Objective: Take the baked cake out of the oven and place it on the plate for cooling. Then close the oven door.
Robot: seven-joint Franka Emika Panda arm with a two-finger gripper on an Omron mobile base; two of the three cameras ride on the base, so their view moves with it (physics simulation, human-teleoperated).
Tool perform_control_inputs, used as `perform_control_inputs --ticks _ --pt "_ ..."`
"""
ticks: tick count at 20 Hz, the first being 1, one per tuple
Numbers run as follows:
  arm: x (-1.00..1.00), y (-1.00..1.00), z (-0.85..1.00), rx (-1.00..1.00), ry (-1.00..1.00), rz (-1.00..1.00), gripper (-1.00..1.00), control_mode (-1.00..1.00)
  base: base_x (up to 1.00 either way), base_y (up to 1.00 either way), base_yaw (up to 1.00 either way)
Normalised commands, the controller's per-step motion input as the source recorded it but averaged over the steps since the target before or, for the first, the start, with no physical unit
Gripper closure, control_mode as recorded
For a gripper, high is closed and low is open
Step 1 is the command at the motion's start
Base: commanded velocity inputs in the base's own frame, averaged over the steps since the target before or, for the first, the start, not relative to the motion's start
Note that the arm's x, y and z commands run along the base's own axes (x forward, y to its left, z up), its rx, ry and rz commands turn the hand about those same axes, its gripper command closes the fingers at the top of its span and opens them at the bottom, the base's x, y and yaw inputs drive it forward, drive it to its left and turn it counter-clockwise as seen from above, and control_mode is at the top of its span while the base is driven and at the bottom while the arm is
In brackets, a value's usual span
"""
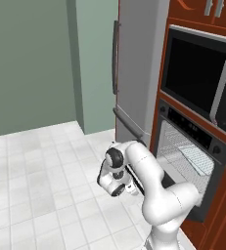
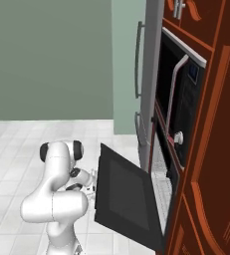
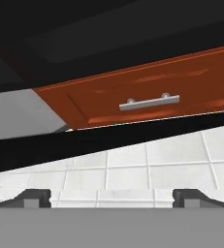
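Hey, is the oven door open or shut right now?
Open. The oven door hangs swung down and out from the oven, whose pale inside and wire rack are exposed.

Glossy white arm (image 1: 153, 185) — dark joints

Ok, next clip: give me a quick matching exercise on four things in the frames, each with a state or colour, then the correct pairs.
Things:
1. oven door
2. gripper
3. drawer front
4. fridge

States or colours:
A. grey, with a long vertical handle and a horizontal one below it
B. swung down, open
C. reddish-brown, with a small silver bar handle
D. fingers spread wide, nothing between them

Pairs: 1-B, 2-D, 3-C, 4-A
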Motion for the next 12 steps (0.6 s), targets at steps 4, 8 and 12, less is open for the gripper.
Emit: perform_control_inputs --ticks 4,8,12 --pt "0.24 -0.78 0.26 -0.16 -0.08 -0.07 -1.0 -1.0 0.0 0.0 0.0" --pt "0.29 -0.82 0.27 -0.15 -0.08 -0.07 -1.0 -1.0 0.0 0.0 0.0" --pt "0.31 -0.9 0.27 -0.14 -0.07 -0.07 -1.0 -1.0 0.0 0.0 0.0"
